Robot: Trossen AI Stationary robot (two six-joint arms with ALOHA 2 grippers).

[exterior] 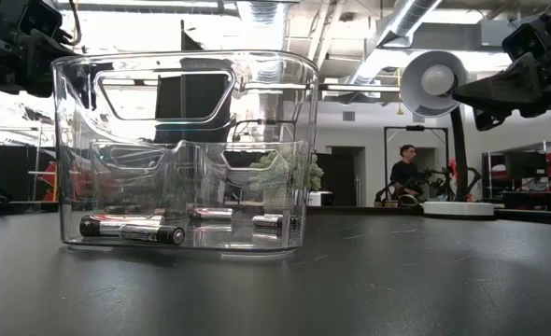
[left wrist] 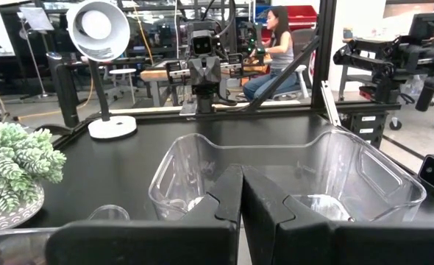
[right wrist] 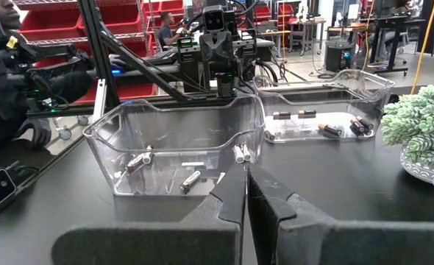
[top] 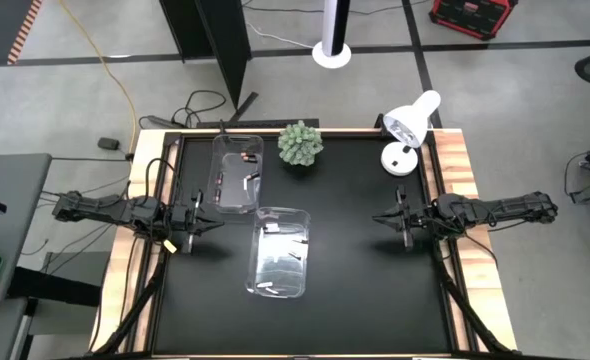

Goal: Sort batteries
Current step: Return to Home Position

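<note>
We see a black table (top: 375, 290) in a workshop, with a seated person (left wrist: 276, 40) beyond it. There are two clear bins. The center bin (top: 280, 211) and the far bin (top: 237, 139) stand between the left gripper (top: 207, 221) and the right gripper (top: 383, 217). Both pairs of fingers are pressed together and hold nothing. The batteries (right wrist: 190, 180) lie inside both bins, and we cannot count them exactly.

the centre bin (top: 257, 250) and the bin at eleven o'clock (top: 217, 175) are clear glossy plastic on a matt black table (top: 365, 270) edged in pale wood, the batteries (exterior: 152, 233) smooth and shiny.
</note>
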